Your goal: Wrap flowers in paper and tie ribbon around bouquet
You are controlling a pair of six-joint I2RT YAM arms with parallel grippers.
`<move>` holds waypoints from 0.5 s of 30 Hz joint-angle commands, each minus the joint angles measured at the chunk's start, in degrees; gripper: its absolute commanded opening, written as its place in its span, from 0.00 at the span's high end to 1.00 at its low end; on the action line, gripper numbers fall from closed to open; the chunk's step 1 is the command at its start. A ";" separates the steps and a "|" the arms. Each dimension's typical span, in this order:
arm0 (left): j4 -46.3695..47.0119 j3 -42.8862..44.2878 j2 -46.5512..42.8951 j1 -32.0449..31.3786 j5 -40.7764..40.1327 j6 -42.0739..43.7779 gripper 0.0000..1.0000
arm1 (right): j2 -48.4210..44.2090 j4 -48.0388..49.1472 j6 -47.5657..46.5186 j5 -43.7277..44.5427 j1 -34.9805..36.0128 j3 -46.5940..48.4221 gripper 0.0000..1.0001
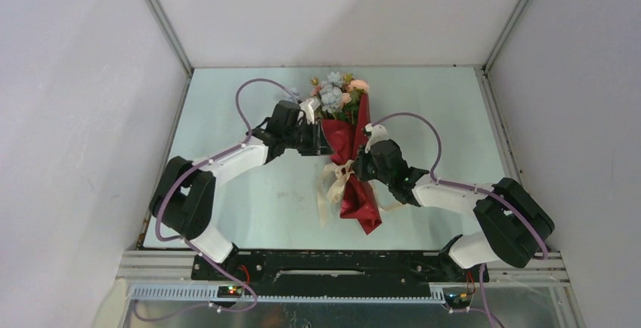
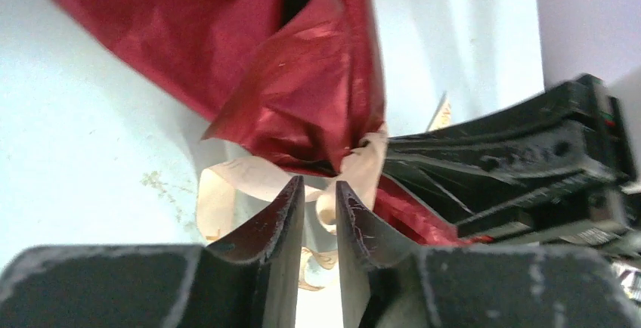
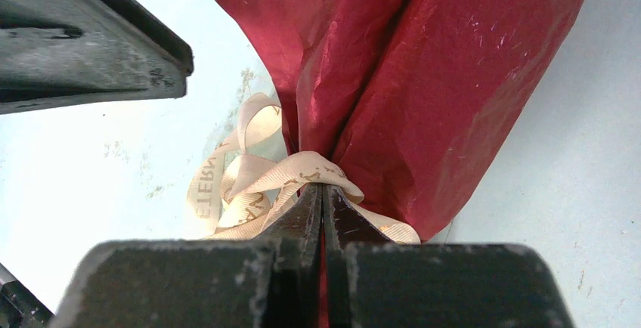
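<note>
The flowers, pink and pale blue heads, stick out of the far end of the red paper, which is rolled round them into a bouquet lying along the table. The cream ribbon is looped about the bouquet's waist, with tails trailing left. My left gripper sits at the paper's left side. In the left wrist view it is nearly shut, a ribbon loop just beyond its tips and crumpled paper above. My right gripper is shut on the ribbon against the paper.
The pale green table is walled by white panels on three sides. The black rail carrying both arm bases runs along the near edge. Purple cables arc over each arm. The left arm's gripper body looms in the right wrist view.
</note>
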 commanded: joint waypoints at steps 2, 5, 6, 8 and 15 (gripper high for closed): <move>-3.80 2.37 4.71 -0.54 -1.11 4.39 0.79 | 0.22 1.97 0.60 1.56 0.28 -0.16 1.00; -3.72 3.45 5.59 -3.39 0.89 7.20 0.82 | 0.13 1.69 0.28 1.48 0.23 -0.16 1.00; -3.32 3.30 5.43 -4.58 2.13 8.69 0.81 | 0.06 1.65 0.18 1.42 0.22 -0.16 1.00; -3.09 3.80 5.73 -5.89 2.35 9.98 0.80 | -0.06 1.45 0.00 1.33 0.30 -0.16 1.00; -4.43 5.39 8.56 -6.76 1.88 9.94 0.82 | -0.29 0.86 -0.58 1.22 0.69 -0.16 1.00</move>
